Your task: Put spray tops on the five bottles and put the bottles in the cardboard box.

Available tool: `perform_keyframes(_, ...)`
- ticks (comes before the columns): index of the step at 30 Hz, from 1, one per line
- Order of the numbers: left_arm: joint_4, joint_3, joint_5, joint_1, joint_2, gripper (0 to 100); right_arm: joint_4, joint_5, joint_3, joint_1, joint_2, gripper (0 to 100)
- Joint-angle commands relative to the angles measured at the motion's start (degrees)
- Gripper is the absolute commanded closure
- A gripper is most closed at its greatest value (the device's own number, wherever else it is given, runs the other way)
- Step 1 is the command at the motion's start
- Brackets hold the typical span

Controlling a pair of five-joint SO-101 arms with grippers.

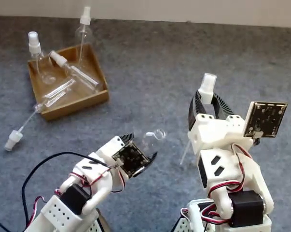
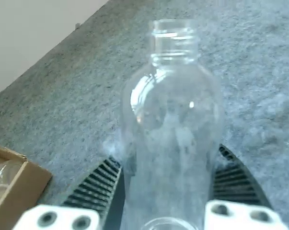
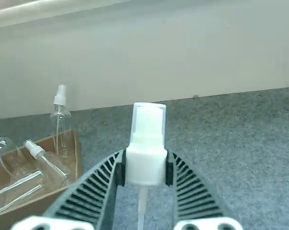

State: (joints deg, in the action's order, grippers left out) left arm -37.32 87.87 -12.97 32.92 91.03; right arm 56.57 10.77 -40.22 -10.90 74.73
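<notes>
Desk point(image 1: 184, 58), grey cover. Cardboard box point(image 1: 73, 105) at 10 o'clock holds an upright capped bottle point(image 1: 39, 65), a lying capped bottle point(image 1: 80, 77) and a lying bottle point(image 1: 58, 92) that looks uncapped. The tall capped bottle point(image 1: 84, 31) stands just inside the box's 12 o'clock edge.

Left gripper point(image 1: 143, 145): fingers clamped round the open bottle point(image 2: 170, 124), neck bare. Right gripper point(image 1: 209, 99): fingers pinch a spray top point(image 3: 146, 143) at its 2 o'clock, apart.

Loose top point(image 1: 12, 140) lies on the desk at the box's 7 o'clock.

My read: three capped, all of those boxed.
</notes>
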Motion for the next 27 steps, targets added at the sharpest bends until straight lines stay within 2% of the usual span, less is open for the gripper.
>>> perform_keyframes(1, 4.66, 3.47, 6.15, 1.36, 7.16, 88, -2.68, 0.44, 1.1, 0.84, 0.31, 94.0)
perform_keyframes(6, 5.89, 7.6, 11.69, 3.3, 13.93, 88, -10.15, 0.53, 0.66, 0.75, 0.31, 94.0)
perform_keyframes(13, 5.89, 9.1, 12.13, 10.95, 13.85, 88, -15.52, 0.62, 0.48, 0.66, 0.31, 94.0)
perform_keyframes(19, 5.89, 9.1, 12.13, 11.3, 13.85, 88, -15.87, 6.51, 0.75, 0.66, 0.31, 94.0)
perform_keyframes(27, 5.71, 9.1, 12.13, 11.03, 13.76, 88, -15.78, 6.68, 1.1, 0.66, 0.31, 94.0)
